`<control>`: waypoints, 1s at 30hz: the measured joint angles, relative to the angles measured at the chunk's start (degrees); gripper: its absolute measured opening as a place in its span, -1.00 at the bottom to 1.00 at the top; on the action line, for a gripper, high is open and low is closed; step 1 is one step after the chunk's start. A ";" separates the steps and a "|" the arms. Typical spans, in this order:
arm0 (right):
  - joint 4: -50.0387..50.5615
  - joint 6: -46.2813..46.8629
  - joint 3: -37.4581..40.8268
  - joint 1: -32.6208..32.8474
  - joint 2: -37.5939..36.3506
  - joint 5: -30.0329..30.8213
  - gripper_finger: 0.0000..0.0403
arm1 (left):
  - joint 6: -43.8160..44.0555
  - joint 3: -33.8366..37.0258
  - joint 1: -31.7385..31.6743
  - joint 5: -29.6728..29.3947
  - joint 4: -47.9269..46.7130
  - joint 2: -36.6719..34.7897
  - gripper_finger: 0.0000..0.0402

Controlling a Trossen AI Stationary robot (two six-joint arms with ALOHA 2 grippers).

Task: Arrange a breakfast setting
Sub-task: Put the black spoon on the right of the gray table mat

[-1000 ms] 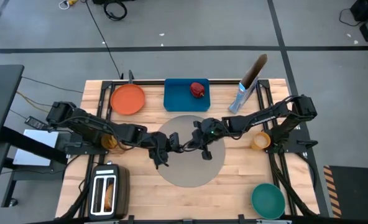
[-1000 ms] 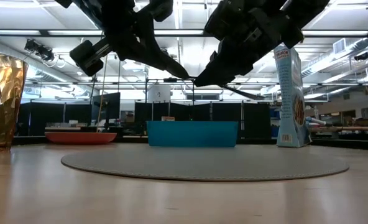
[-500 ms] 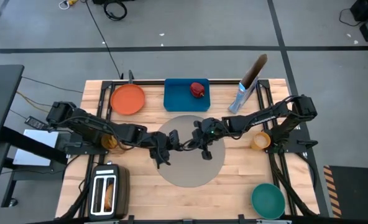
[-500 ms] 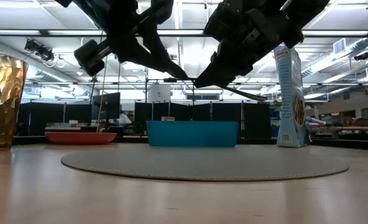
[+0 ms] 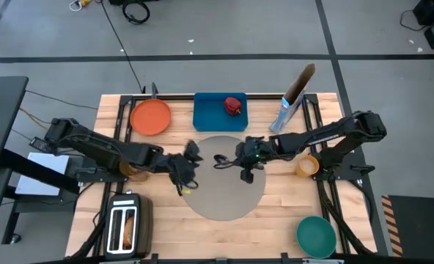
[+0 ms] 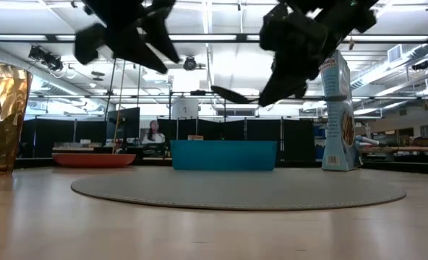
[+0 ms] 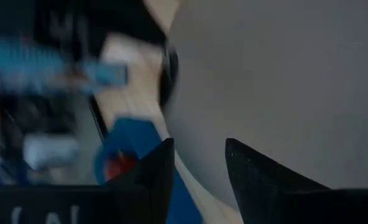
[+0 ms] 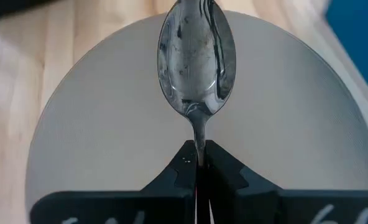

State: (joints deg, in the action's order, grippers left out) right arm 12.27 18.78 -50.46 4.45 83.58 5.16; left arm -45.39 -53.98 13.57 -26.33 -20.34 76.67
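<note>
The metal spoon (image 8: 196,59) hangs in the air over the round grey mat (image 5: 224,192), its bowl (image 5: 221,159) toward the table's left. My right gripper (image 5: 237,159) is shut on its handle. My left gripper (image 5: 188,163) stands open above the mat's left rim, a short way left of the spoon, with nothing between its fingers (image 7: 159,168). The orange plate (image 5: 151,117) lies at the far left. The red apple (image 5: 234,105) sits in the blue tray (image 5: 210,117). The cereal box (image 5: 290,103) stands at the far right, the orange-yellow cup (image 5: 307,166) by the right arm, the teal bowl (image 5: 316,235) at the near right. My right gripper pinches the spoon's handle (image 8: 199,148) between its two fingers, just behind the bowl as far as shows. The fingers slant down from the table's right and lie along the handle. The spoon sticks out ahead of the fingertips, bowl (image 6: 230,94) foremost, lifted clear of the mat.
A silver-and-black toaster (image 5: 127,224) stands at the near left corner. A gold faceted thing (image 6: 1,115) shows at the left of the low view. Bare wood lies in front of the mat (image 5: 202,235).
My left gripper has opened and let go of the spoon, then drawn back toward the table's far side and up, rolling as it went. My right gripper, still shut on the handle, has carried the spoon a little toward the right, and has rolled too.
</note>
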 joint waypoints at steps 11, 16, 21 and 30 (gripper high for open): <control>15.25 40.51 -0.02 6.85 -6.35 20.00 -0.89 | 29.87 -0.02 -7.81 -0.06 -3.75 -5.48 -0.28; 15.01 62.43 -0.04 11.71 -0.57 25.51 -0.89 | 33.54 0.02 -10.50 0.02 -4.81 -5.42 -0.28; 15.89 77.38 -0.02 16.04 6.67 29.59 -0.89 | 34.27 0.02 -11.95 0.01 -4.85 -5.42 -0.28; 23.33 92.51 -0.04 19.59 11.17 27.93 -0.89 | 34.30 0.02 -12.51 0.01 -5.11 -5.36 -0.28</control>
State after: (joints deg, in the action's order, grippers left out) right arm 35.60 111.29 -50.50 24.05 94.76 33.09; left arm -11.09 -53.95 1.06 -26.33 -25.45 71.31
